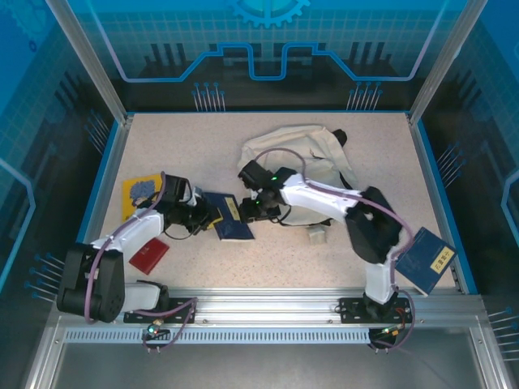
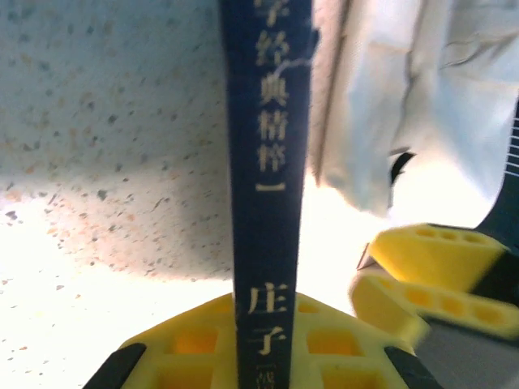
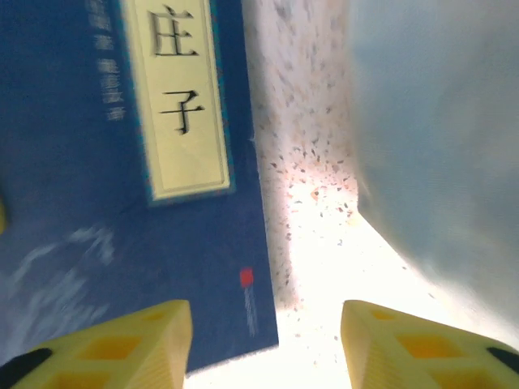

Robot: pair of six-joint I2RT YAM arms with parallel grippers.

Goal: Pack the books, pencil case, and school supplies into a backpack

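**A:** What is the left tool [image 2: 263,350] doing?

**B:** It is clamping the navy book [image 2: 268,162] edge-on, near the backpack [image 2: 405,97], in the middle of the counter [image 2: 97,162].

**A:** And the right tool [image 3: 266,344]?

**B:** Its jaws are standing apart, hovering over that book's cover, gripping nothing.

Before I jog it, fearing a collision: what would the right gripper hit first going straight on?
Likely the bare table, in the gap between the navy book and the backpack. One finger of the right gripper may clip the book; depth unclear.
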